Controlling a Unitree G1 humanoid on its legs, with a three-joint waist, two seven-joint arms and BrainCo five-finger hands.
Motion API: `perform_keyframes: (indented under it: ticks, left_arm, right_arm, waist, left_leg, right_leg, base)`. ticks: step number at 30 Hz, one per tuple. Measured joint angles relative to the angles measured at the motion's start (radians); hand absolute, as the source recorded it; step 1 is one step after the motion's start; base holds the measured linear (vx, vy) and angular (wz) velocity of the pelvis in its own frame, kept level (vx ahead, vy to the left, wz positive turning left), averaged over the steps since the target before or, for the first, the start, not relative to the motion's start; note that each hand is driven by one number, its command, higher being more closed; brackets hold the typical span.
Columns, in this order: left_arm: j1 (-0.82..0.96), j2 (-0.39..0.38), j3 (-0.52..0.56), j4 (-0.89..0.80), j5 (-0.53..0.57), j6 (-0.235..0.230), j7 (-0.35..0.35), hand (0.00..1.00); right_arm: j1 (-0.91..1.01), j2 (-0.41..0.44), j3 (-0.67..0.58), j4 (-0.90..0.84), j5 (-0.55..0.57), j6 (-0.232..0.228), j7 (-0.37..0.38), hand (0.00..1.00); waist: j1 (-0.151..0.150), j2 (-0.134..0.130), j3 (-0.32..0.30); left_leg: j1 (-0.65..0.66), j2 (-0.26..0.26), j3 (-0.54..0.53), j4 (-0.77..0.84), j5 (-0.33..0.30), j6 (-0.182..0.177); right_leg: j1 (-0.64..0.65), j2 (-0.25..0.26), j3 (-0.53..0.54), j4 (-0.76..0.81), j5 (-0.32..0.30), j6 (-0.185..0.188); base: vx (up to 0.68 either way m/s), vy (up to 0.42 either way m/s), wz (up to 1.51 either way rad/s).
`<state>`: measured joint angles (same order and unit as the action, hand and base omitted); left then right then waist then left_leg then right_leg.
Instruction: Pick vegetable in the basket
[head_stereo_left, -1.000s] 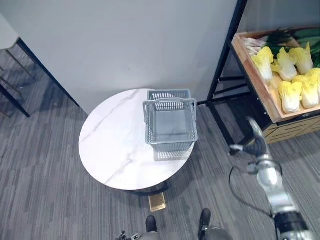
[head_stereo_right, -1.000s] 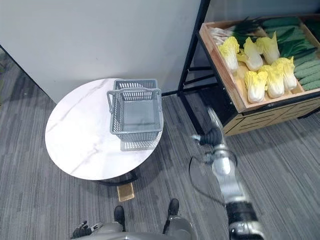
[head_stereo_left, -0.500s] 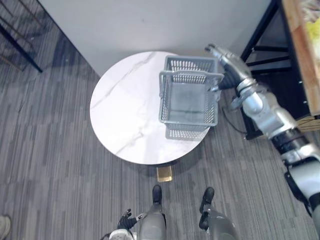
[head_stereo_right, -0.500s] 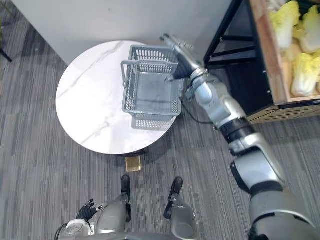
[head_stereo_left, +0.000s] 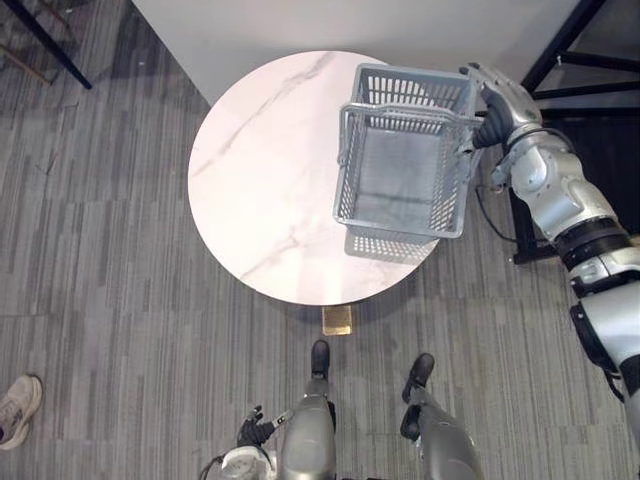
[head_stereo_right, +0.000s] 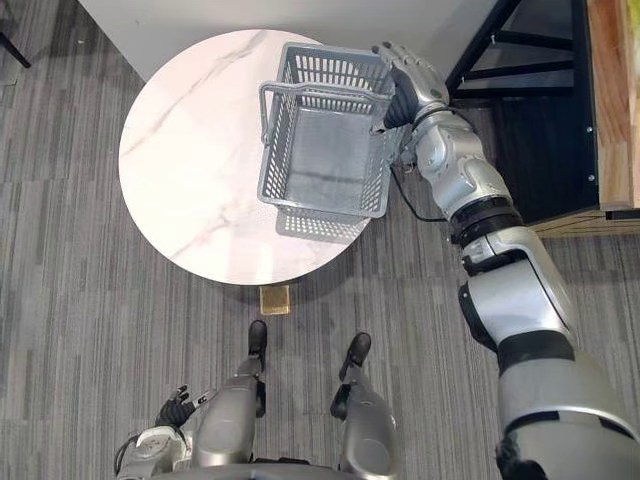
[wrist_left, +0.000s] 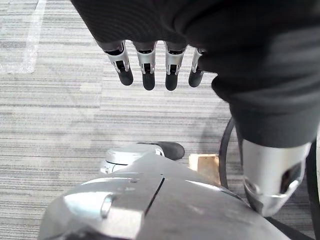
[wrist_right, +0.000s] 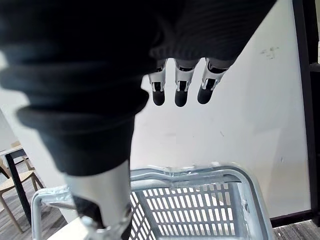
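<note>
Basket (head_stereo_left: 392, 243): sat empty on the counter (head_stereo_left: 260, 190), no vegetable inside yet.
Right hand (head_stereo_left: 497, 95): fingers straight, holding nothing, just beside the basket's far right corner.
Left hand (wrist_left: 148, 70): relaxed, empty, hung low.
Progress: barely begun — the picking was undone.

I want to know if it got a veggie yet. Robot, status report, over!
Right hand open, by the basket's far corner. Left hand open, low at side. Basket empty on round table. Nothing in the way.
</note>
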<state>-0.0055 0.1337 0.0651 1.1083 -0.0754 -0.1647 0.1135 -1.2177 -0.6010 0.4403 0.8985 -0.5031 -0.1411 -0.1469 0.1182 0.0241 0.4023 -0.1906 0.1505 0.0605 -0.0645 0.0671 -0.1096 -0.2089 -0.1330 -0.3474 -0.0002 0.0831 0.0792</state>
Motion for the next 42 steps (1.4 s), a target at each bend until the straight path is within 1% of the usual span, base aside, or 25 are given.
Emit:
perform_keyframes:
  ticks: [3, 7, 8, 9, 10, 12, 19, 21, 23, 26, 30, 31, 34, 38, 42]
  left_arm:
    - [-0.004, 0.001, -0.002, -0.006, 0.000, -0.001, 0.002, 0.00]
    - [-0.024, 0.004, -0.026, -0.006, 0.000, -0.001, 0.012, 0.00]
    - [-0.030, 0.005, -0.030, -0.006, 0.000, 0.000, 0.014, 0.00]
    - [-0.036, 0.005, -0.032, -0.006, 0.000, 0.000, 0.017, 0.00]
    - [-0.040, 0.005, -0.033, -0.006, 0.000, 0.000, 0.019, 0.00]
    - [-0.040, 0.006, -0.040, -0.010, 0.000, 0.000, 0.024, 0.00]
    - [-0.042, 0.009, -0.053, -0.015, 0.002, -0.001, 0.038, 0.00]
    - [-0.044, 0.010, -0.058, -0.015, 0.002, -0.001, 0.039, 0.00]
    - [-0.051, 0.014, -0.063, -0.015, 0.002, -0.001, 0.040, 0.00]
    - [-0.061, 0.014, -0.070, -0.027, 0.002, -0.002, 0.043, 0.00]
    - [-0.069, 0.020, -0.090, -0.034, 0.002, -0.001, 0.046, 0.00]
    - [-0.069, 0.021, -0.096, -0.034, 0.002, -0.001, 0.047, 0.00]
    - [-0.070, 0.024, -0.101, -0.034, 0.002, -0.001, 0.049, 0.00]
    - [-0.073, 0.024, -0.116, -0.034, 0.001, -0.002, 0.058, 0.00]
    - [-0.080, 0.025, -0.131, -0.034, 0.001, -0.001, 0.058, 0.00]
  right_arm:
    - [-0.023, 0.008, -0.003, 0.027, 0.000, 0.005, -0.005, 0.00]
    - [-0.036, 0.011, -0.004, 0.064, 0.000, 0.008, -0.006, 0.00]
    - [-0.037, 0.012, -0.004, 0.064, 0.000, 0.008, -0.006, 0.00]
    - [-0.041, 0.014, -0.004, 0.065, 0.000, 0.008, -0.006, 0.00]
    - [-0.043, 0.014, -0.004, 0.066, 0.001, 0.008, -0.006, 0.00]
    - [-0.059, 0.038, -0.013, 0.091, 0.001, 0.009, -0.008, 0.00]
    - [-0.081, 0.075, -0.032, 0.103, 0.001, 0.012, -0.010, 0.00]
    - [-0.093, 0.075, -0.034, 0.124, 0.001, 0.013, -0.012, 0.00]
    - [-0.101, 0.072, -0.043, 0.155, 0.001, 0.028, -0.018, 0.00]
    - [-0.123, 0.070, -0.054, 0.207, 0.001, 0.031, -0.020, 0.00]
    - [-0.138, 0.058, -0.088, 0.247, 0.001, 0.040, -0.045, 0.00]
    - [-0.139, 0.058, -0.092, 0.251, 0.001, 0.041, -0.048, 1.00]
    - [-0.140, 0.054, -0.115, 0.258, 0.001, 0.042, -0.056, 1.00]
    - [-0.139, 0.021, -0.118, 0.261, 0.001, 0.041, -0.062, 1.00]
    - [-0.138, 0.013, -0.118, 0.273, 0.001, 0.041, -0.066, 1.00]
  waist:
    - [-0.001, 0.001, 0.014]
    - [0.002, 0.012, 0.026]
    - [0.007, 0.012, 0.031]
    - [0.020, 0.011, 0.038]
    - [0.023, 0.012, 0.040]
    - [0.025, 0.011, 0.042]
    - [0.032, 0.009, 0.045]
    - [0.033, 0.009, 0.045]
    - [0.034, 0.008, 0.048]
    - [0.048, 0.011, 0.067]
    - [0.051, 0.012, 0.077]
    - [0.051, 0.012, 0.077]
    - [0.051, 0.011, 0.078]
    - [0.050, 0.016, 0.081]
    - [0.050, 0.026, 0.087]
  left_leg:
    - [-0.005, 0.000, -0.013, 0.001, 0.001, 0.000]
    - [-0.031, 0.000, -0.049, 0.002, 0.012, -0.003]
    - [-0.034, 0.000, -0.053, 0.001, 0.015, -0.003]
    - [-0.034, 0.000, -0.054, 0.001, 0.016, -0.003]
    - [-0.034, 0.000, -0.054, 0.001, 0.016, -0.003]
    - [-0.038, -0.001, -0.063, -0.001, 0.020, -0.003]
    - [-0.055, -0.001, -0.076, -0.001, 0.030, -0.006]
    - [-0.063, -0.001, -0.084, -0.001, 0.035, -0.006]
    - [-0.070, 0.000, -0.101, -0.003, 0.042, -0.007]
    - [-0.076, -0.001, -0.107, -0.003, 0.049, -0.007]
    - [-0.089, 0.000, -0.130, -0.014, 0.066, -0.010]
    - [-0.089, 0.000, -0.130, -0.019, 0.069, -0.010]
    - [-0.093, -0.002, -0.130, -0.029, 0.077, -0.008]
    - [-0.101, -0.005, -0.129, -0.029, 0.080, -0.007]
    - [-0.105, -0.008, -0.129, -0.029, 0.081, -0.007]
  right_leg:
    - [0.003, 0.000, -0.006, 0.000, 0.000, 0.000]
    - [0.002, 0.001, -0.034, -0.002, 0.000, 0.000]
    - [0.001, 0.001, -0.034, -0.003, 0.000, 0.000]
    - [0.001, 0.001, -0.034, -0.002, 0.000, 0.000]
    - [0.001, 0.001, -0.034, -0.003, 0.000, 0.000]
    - [0.001, 0.001, -0.039, -0.003, 0.000, 0.000]
    - [-0.009, 0.002, -0.045, -0.002, 0.000, 0.000]
    - [-0.012, 0.002, -0.052, -0.002, 0.000, 0.000]
    - [-0.012, 0.004, -0.066, -0.001, -0.001, 0.000]
    - [-0.014, 0.002, -0.070, 0.002, -0.001, -0.001]
    - [-0.016, 0.004, -0.088, 0.003, -0.002, -0.001]
    - [-0.018, 0.004, -0.088, 0.003, -0.002, -0.001]
    - [-0.032, 0.000, -0.083, 0.009, -0.002, -0.001]
    - [-0.043, -0.003, -0.081, 0.014, -0.002, -0.001]
    - [-0.048, -0.007, -0.081, 0.017, -0.002, -0.001]
  base:
    - [0.01, 0.003, 0.11]
    - [-0.01, -0.001, 0.24]
    - [-0.01, 0.003, 0.10]
    - [0.00, 0.002, 0.05]
    - [0.00, 0.000, 0.00]
    - [-0.01, 0.002, 0.08]
    - [0.00, 0.002, 0.05]
    - [-0.01, -0.003, 0.12]
    - [-0.01, -0.002, 0.19]
    - [-0.03, 0.004, 0.08]
    - [-0.03, 0.000, 0.16]
    - [-0.01, 0.008, 0.04]
    - [0.00, 0.007, -0.02]
    - [0.00, 0.000, 0.00]
    - [0.00, 0.000, 0.00]
